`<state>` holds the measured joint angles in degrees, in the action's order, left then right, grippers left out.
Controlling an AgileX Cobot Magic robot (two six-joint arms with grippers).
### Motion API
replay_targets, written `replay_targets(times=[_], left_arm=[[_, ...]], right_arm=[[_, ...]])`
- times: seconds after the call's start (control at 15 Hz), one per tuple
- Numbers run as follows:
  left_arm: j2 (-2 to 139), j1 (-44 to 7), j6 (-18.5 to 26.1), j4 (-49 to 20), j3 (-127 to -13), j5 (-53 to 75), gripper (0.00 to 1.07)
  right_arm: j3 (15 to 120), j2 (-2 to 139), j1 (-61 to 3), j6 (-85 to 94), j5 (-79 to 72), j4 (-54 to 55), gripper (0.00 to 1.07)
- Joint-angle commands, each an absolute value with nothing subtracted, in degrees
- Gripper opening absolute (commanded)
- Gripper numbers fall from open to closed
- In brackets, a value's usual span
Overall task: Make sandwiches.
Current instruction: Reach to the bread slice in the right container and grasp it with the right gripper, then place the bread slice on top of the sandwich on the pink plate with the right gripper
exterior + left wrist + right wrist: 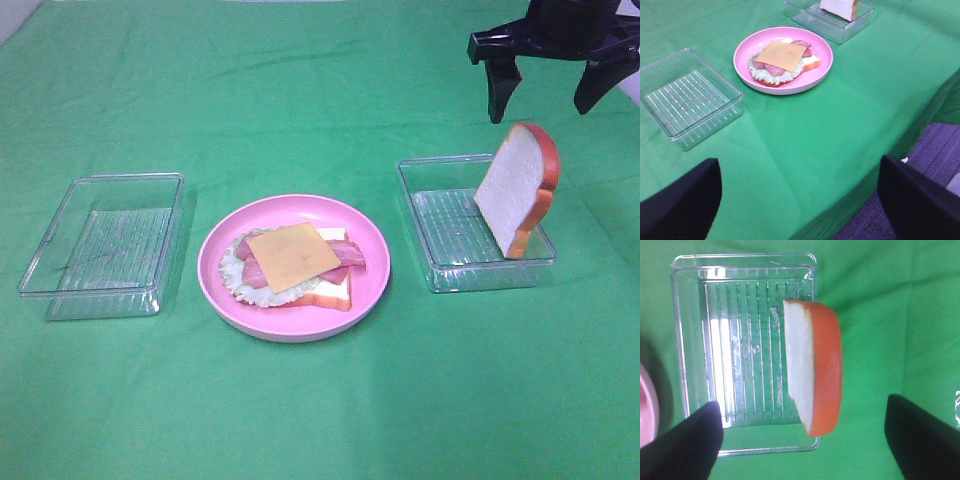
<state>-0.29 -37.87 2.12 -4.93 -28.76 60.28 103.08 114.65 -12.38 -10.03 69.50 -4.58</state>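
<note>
An open sandwich stack (293, 262) lies on the pink plate (213, 268): a bread slice at the bottom, then pale lettuce, bacon strips and a yellow cheese slice (291, 256) on top. A second bread slice (515, 185) stands on its edge in the right clear tray (440, 272), leaning against the tray's right wall. My right gripper (540, 112) hovers open just above and behind that slice without touching it. The right wrist view shows the slice (812, 365) between the wide-apart fingers (685, 440). My left gripper (800, 200) is open and holds nothing, well short of the stack (781, 57).
An empty clear tray (40, 285) sits left of the plate on the green cloth. In the left wrist view the same tray (670, 134) is close by. The table edge (920, 120) drops off to a purple floor.
</note>
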Motion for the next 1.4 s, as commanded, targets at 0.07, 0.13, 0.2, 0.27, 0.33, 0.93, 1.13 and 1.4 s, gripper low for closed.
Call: replay_targets(times=[0.07, 0.13, 0.2, 0.27, 0.33, 0.93, 1.13, 1.4], left_arm=[[-1.5, -38.0, 1.8, -4.9, -28.6, 60.0, 0.8], [-1.5, -38.0, 1.8, -4.9, -28.6, 60.0, 0.8], [-1.5, -38.0, 1.8, -4.9, -28.6, 60.0, 0.8], [-1.5, -38.0, 1.8, -4.9, -28.6, 60.0, 0.8], [-1.5, -38.0, 1.8, -4.9, -28.6, 60.0, 0.8], [-1.5, -38.0, 1.8, -4.9, -28.6, 60.0, 0.8], [-1.5, -38.0, 1.8, -4.9, -28.6, 60.0, 0.8], [-1.5, -38.0, 1.8, -4.9, -28.6, 60.0, 0.8]], right_arm=[[103.1, 117.4, -11.3, -8.1, 72.5, -4.4, 0.83], [103.1, 118.7, -11.3, -7.6, 72.4, -4.4, 0.83], [103.1, 119.9, -11.2, -7.6, 72.7, -5.6, 0.83], [103.1, 120.2, -11.2, -7.6, 72.7, -6.1, 0.82], [103.1, 121.4, -11.2, -7.6, 72.6, -6.2, 0.75], [103.1, 123.0, -11.3, -6.1, 72.2, -6.9, 0.09], [103.1, 121.5, -11.3, -6.2, 72.7, -5.8, 0.0], [103.1, 115.5, -11.3, -5.6, 72.0, 0.0, 0.0]])
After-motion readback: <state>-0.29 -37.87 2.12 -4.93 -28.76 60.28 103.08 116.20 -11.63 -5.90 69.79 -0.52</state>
